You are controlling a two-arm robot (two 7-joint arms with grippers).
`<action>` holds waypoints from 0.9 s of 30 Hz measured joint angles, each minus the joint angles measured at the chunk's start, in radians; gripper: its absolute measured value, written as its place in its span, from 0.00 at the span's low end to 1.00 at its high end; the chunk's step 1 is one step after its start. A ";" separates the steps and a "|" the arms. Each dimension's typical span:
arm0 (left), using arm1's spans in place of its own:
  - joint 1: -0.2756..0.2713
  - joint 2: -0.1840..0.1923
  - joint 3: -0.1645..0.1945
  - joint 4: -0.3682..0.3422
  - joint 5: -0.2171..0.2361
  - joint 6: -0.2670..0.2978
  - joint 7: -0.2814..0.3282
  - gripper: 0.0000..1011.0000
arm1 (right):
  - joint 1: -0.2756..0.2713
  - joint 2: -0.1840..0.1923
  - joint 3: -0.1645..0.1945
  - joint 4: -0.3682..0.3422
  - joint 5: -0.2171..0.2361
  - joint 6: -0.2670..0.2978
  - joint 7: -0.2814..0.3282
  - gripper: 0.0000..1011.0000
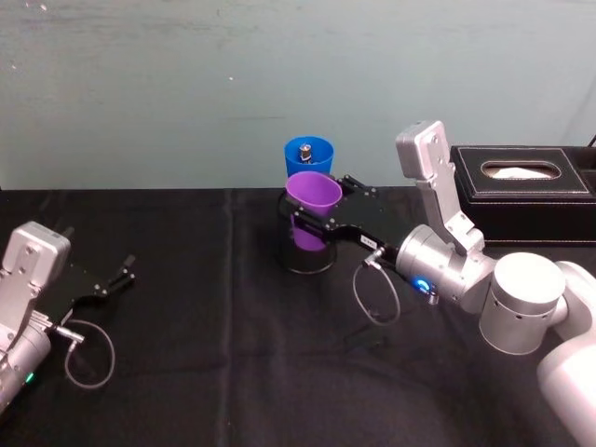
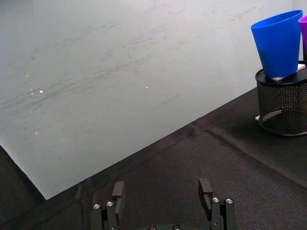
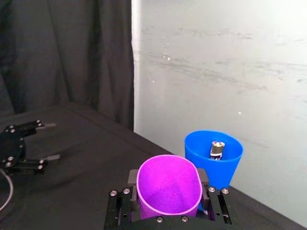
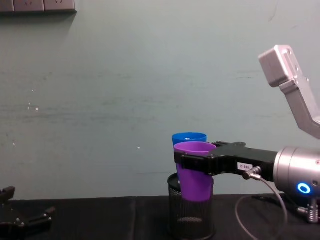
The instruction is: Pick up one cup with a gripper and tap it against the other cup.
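My right gripper is shut on the purple cup, its flat black jaws clamped on both sides just under the rim. It holds the cup upright, with the base in front of a black mesh holder. The blue cup stands upright just behind, close beside the purple rim; I cannot tell whether they touch. In the left wrist view the blue cup rests on the mesh holder. A small metal piece lies inside it. My left gripper is open above the table at the left.
A black tissue box stands at the back right, behind my right arm. A pale green wall rises close behind the cups. Black cloth covers the table, bare between the two arms.
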 joint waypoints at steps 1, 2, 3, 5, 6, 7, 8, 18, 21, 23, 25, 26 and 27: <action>0.000 0.000 0.000 0.000 0.000 0.000 0.000 0.99 | 0.003 -0.002 0.000 0.004 -0.002 -0.001 -0.001 0.71; 0.000 0.000 0.000 0.000 0.000 0.000 0.000 0.99 | 0.008 -0.006 0.001 0.011 -0.006 -0.003 -0.002 0.71; 0.000 0.000 0.000 0.000 0.000 0.000 0.000 0.99 | 0.011 -0.007 0.002 0.014 -0.008 -0.003 -0.003 0.71; 0.000 0.000 0.000 0.000 0.000 0.000 0.000 0.99 | 0.015 -0.011 0.003 0.020 -0.011 -0.005 -0.004 0.71; 0.000 0.000 0.000 0.000 0.000 0.000 0.000 0.99 | 0.017 -0.012 0.004 0.023 -0.013 -0.005 -0.004 0.71; 0.000 0.000 0.000 0.000 0.000 0.000 0.000 0.99 | 0.021 -0.015 0.006 0.028 -0.015 -0.006 -0.005 0.71; 0.000 0.000 0.000 0.000 0.000 0.000 0.000 0.99 | 0.023 -0.017 0.006 0.030 -0.017 -0.007 -0.006 0.71; 0.000 0.000 0.000 0.000 0.000 0.000 0.000 0.99 | 0.051 -0.038 0.017 0.067 -0.026 -0.011 -0.008 0.71; 0.000 0.000 0.000 0.000 0.000 0.000 0.000 0.99 | 0.058 -0.044 0.018 0.075 -0.029 -0.012 -0.007 0.71; 0.000 0.000 0.000 0.000 0.000 0.000 0.000 0.99 | 0.061 -0.046 0.019 0.078 -0.030 -0.012 -0.007 0.71; 0.000 0.000 0.000 0.000 0.000 0.000 0.000 0.99 | 0.065 -0.049 0.020 0.083 -0.031 -0.012 -0.006 0.71; 0.000 0.000 0.000 0.000 0.000 0.000 0.000 0.99 | 0.066 -0.050 0.020 0.084 -0.032 -0.012 -0.005 0.71; 0.000 0.000 0.000 0.000 0.000 0.000 0.000 0.99 | 0.069 -0.052 0.020 0.087 -0.032 -0.012 -0.004 0.71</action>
